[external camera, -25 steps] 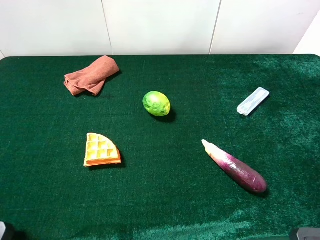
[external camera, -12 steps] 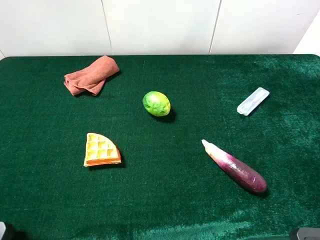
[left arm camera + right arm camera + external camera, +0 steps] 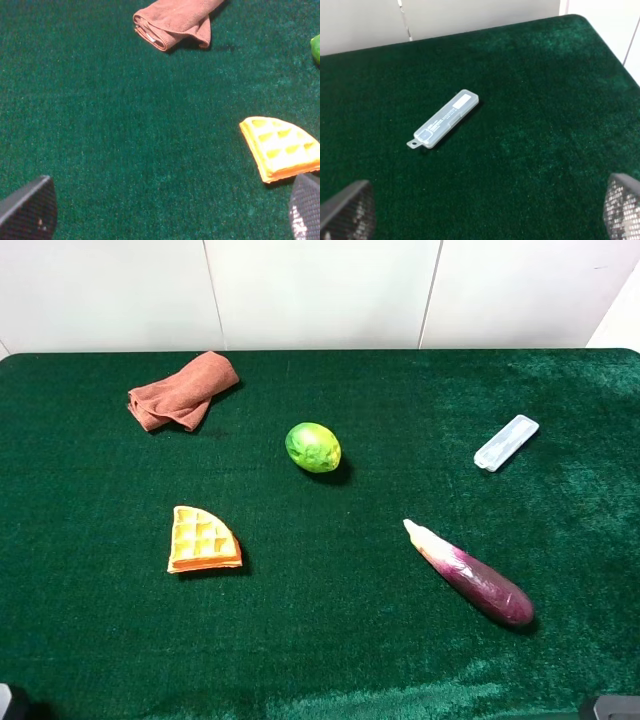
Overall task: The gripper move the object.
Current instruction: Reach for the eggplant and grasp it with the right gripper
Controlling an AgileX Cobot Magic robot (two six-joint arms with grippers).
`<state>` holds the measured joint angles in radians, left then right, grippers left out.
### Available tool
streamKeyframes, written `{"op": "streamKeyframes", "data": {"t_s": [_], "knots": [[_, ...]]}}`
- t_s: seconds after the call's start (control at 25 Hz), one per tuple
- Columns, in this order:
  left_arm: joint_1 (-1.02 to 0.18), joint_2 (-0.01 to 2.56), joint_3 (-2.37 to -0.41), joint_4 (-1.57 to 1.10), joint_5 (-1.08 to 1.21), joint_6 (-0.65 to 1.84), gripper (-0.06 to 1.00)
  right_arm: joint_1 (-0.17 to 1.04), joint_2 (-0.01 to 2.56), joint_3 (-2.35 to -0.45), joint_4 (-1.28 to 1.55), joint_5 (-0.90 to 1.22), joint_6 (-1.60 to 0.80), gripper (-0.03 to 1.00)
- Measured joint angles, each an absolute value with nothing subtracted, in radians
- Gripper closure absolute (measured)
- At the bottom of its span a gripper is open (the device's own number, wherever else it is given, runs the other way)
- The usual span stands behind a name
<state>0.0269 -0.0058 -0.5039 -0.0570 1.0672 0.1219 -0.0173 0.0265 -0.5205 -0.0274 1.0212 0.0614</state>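
The purple eggplant (image 3: 470,575) with its pale tip lies on the green cloth at the right front, tip pointing to the back left. It does not show in either wrist view. My left gripper (image 3: 166,212) is open and empty, its fingertips (image 3: 29,209) spread wide over bare cloth near the waffle piece. My right gripper (image 3: 484,209) is open and empty, its fingertips (image 3: 346,210) spread wide, with the pale bar ahead of it. In the high view only small bits of the arms show at the front corners.
A green lime-like ball (image 3: 313,447) sits mid-table. A yellow waffle wedge (image 3: 202,540) lies front left, also in the left wrist view (image 3: 280,147). A folded brown cloth (image 3: 183,390) lies back left. A pale translucent bar (image 3: 506,442) lies back right, also in the right wrist view (image 3: 444,118).
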Motion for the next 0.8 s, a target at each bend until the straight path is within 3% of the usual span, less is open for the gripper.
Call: {"op": "streamKeyframes", "data": {"t_s": [0.6, 0.8], "knots": [[0.027, -0.006, -0.504, -0.057, 1.067, 0.122, 0.02, -0.017, 0.553, -0.749, 0.085, 1.076, -0.116, 0.27], [0.027, -0.006, -0.504, -0.057, 1.067, 0.122, 0.02, 0.049, 0.697, -0.805, 0.080, 1.087, -0.123, 0.27]]}}
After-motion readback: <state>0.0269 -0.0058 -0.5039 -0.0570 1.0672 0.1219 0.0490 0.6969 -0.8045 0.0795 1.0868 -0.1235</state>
